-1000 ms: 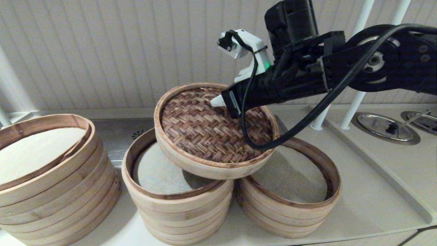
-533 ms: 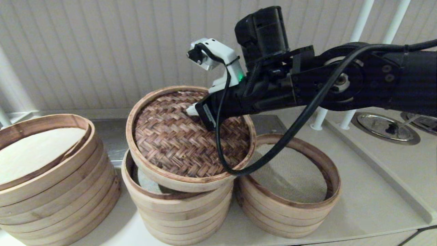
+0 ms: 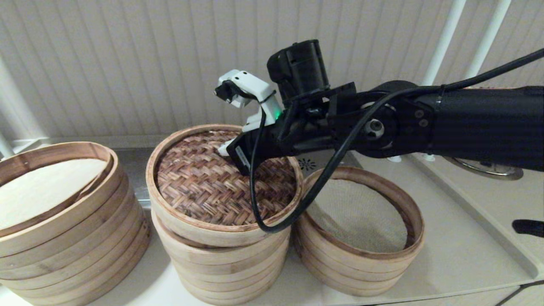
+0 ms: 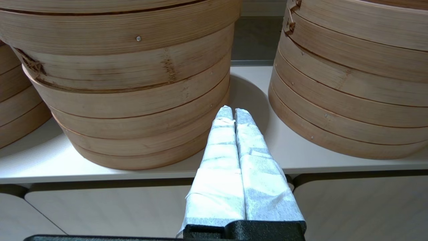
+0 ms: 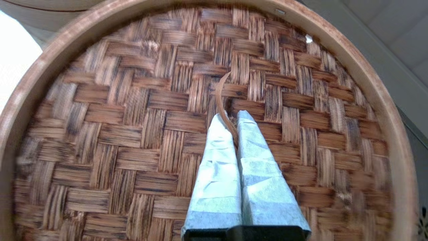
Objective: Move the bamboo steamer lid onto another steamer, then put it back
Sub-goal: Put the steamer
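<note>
Now the round bamboo steamer lid [image 3: 221,187], with its dark brown herringbone-woven top and pale band rim, sits on top of the middle stack of pale bamboo rings [image 3: 221,263], covering its opening almost squarely. From the robot's right the black arm reaches across, and the right gripper [image 3: 227,151] comes down onto the centre of the woven top. Its white-wrapped fingers [image 5: 217,157] are clenched on a thin brown bamboo loop handle [image 5: 221,100] that rises from the weave, the strip pinched between the two pads. To the robot's right of the lid stands a shorter bamboo stack [image 3: 361,255] with a grey-beige mesh liner, just beside the middle stack; to the robot's left, a wider stack [image 3: 63,238] with a plain cream liner. All three rest on a pale counter [image 3: 459,255]. The left gripper [image 4: 234,112] hangs low before the counter edge, its wrapped fingers pressed together on nothing, aimed at the gap between two stacks
</note>
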{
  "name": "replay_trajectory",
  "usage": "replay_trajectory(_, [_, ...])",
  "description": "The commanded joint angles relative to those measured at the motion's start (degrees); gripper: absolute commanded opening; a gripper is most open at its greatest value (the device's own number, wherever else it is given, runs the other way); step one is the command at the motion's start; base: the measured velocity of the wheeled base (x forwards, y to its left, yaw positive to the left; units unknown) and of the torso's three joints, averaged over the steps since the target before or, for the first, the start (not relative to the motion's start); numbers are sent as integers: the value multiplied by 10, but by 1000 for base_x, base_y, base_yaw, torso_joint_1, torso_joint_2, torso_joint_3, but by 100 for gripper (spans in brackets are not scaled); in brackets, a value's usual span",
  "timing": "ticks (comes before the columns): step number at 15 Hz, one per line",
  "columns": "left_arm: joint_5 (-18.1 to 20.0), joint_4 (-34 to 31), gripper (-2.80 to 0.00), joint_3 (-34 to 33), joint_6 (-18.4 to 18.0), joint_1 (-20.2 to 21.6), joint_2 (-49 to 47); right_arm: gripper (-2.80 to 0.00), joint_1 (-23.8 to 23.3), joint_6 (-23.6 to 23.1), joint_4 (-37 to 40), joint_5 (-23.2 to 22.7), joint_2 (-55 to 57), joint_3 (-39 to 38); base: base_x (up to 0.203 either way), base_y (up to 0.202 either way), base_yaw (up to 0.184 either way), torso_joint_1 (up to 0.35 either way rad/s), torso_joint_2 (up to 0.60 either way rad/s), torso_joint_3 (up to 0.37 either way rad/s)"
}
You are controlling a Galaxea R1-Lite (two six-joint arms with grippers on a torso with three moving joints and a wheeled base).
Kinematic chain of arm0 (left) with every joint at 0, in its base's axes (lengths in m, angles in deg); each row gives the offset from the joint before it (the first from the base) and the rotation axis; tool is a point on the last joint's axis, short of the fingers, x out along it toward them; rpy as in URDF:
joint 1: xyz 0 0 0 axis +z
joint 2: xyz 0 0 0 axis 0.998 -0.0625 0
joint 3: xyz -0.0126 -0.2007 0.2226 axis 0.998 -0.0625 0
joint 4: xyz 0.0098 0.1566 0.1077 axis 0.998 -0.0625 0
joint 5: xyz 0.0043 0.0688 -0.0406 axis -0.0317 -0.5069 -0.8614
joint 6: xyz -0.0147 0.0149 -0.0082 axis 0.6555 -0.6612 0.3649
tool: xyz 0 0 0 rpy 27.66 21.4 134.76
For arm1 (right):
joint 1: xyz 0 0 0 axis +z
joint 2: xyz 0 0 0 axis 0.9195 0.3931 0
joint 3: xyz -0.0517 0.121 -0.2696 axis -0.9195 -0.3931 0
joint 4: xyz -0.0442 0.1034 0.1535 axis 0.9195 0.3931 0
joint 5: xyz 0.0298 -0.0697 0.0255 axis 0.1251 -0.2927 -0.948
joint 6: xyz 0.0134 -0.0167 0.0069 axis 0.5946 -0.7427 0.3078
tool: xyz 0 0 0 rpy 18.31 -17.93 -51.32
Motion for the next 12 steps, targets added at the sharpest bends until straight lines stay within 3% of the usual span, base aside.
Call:
replay_trajectory(1, [0,0,-280,0,0,0,-1,-280,-2,-4,-4,-1,15,0,0,0,0,0,0,0])
replay_trajectory(12, [0,-4,-280,2,-2,0,-1,-280,2,-6,-16,-1,18,0,0,0,0,0,0,0])
